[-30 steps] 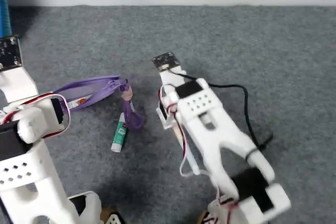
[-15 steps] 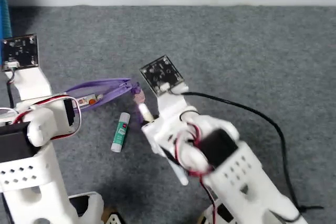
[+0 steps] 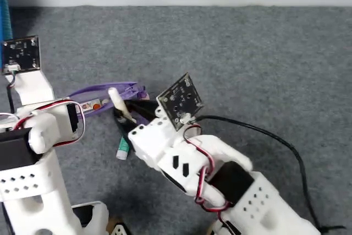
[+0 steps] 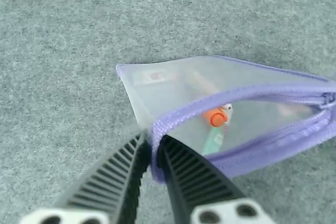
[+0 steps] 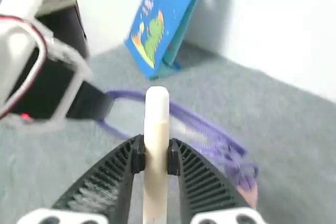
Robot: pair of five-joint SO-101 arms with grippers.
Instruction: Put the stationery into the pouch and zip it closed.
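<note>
Pouch (image 3: 104, 93) held open left of centre in the high view, with a cream stick (image 3: 117, 100) arriving at its mouth.
Over the last second the right gripper (image 5: 156, 158), clamped on that stick, swung from mid-frame leftward to the purple zip opening. The left gripper (image 4: 153, 156) pinches the pouch's corner tight. An orange-capped pen (image 4: 215, 117) already lies inside. Insertion looks imminent, but the green-labelled glue stick (image 3: 122, 148) is still on the carpet (image 3: 247, 53) just below, and the zip is undone.

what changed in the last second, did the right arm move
Yes. The right gripper, shut on a cream stick, swung across the table over to the purple pouch. The left gripper stayed clamped on the pouch's edge, and the glue stick stayed lying on the table beside it.
</note>
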